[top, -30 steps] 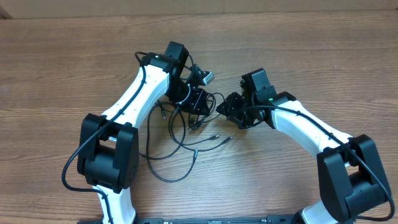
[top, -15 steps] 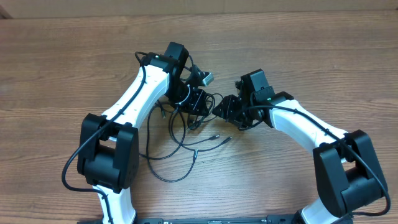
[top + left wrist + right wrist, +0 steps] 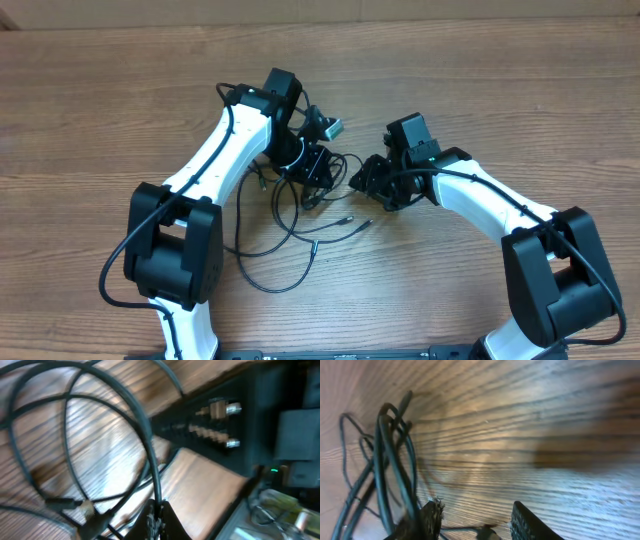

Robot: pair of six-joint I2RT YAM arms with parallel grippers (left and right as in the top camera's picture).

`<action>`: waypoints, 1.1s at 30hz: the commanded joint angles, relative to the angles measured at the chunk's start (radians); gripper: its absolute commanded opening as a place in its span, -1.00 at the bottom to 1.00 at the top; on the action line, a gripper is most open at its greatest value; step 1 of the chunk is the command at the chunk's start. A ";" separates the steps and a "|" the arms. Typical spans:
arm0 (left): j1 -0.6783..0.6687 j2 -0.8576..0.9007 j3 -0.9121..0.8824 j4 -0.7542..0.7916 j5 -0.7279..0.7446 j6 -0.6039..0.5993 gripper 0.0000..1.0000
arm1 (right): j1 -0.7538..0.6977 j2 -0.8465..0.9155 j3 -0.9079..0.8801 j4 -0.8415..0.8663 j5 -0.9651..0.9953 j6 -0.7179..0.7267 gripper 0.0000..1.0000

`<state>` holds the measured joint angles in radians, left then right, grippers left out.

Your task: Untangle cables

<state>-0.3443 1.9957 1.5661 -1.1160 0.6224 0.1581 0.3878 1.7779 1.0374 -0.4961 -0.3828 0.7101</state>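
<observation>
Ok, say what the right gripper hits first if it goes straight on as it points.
Probably a black cable: its plug shows ahead between the open jaws of the right gripper. The other cables lie off to its side; depth is unclear.

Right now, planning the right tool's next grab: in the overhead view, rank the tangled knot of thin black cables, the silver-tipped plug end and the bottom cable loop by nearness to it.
1. The tangled knot of thin black cables, left of the right tool.
2. The silver-tipped plug end, below it.
3. The bottom cable loop, lower left.
</observation>
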 commanded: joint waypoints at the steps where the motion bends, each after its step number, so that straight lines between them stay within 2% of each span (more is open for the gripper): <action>1: 0.010 -0.034 0.006 -0.006 -0.190 -0.098 -0.92 | 0.004 0.009 -0.004 -0.029 0.112 0.022 -0.14; 6: 0.012 -0.056 0.029 -0.007 -0.082 -0.102 -0.91 | 0.004 0.025 -0.004 -0.064 0.214 0.095 -0.14; 12: 0.012 -0.242 0.067 0.002 -0.084 -0.126 -0.92 | 0.004 0.036 -0.004 -0.067 0.222 0.102 -0.13; 15: 0.012 -0.359 0.070 0.024 -0.206 -0.212 -0.91 | 0.004 0.037 -0.004 -0.067 0.222 0.105 -0.12; 19: 0.012 -0.457 0.070 0.020 -0.492 -0.385 -0.92 | 0.004 0.037 -0.004 -0.067 0.222 0.105 -0.12; 21: 0.012 -0.472 0.070 0.008 -0.546 -0.423 -0.92 | 0.004 0.037 -0.004 -0.067 0.222 0.105 -0.12; 25: 0.012 -0.454 0.064 -0.029 -0.545 -0.428 -0.91 | 0.004 0.037 -0.004 -0.066 0.222 0.105 -0.12; 29: 0.012 -0.429 0.049 -0.045 -0.545 -0.428 -0.91 | 0.004 0.037 -0.004 -0.066 0.224 0.105 0.11; 31: 0.012 -0.421 0.046 -0.050 -0.545 -0.428 -0.92 | 0.004 0.037 -0.004 -0.066 0.222 0.104 0.34; 33: 0.012 -0.413 0.044 -0.067 -0.544 -0.428 -0.92 | 0.003 0.037 -0.004 -0.061 0.205 0.086 0.43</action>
<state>-0.3439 1.5642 1.6230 -1.1652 0.0952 -0.2565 0.3878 1.8076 1.0374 -0.5663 -0.1753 0.8093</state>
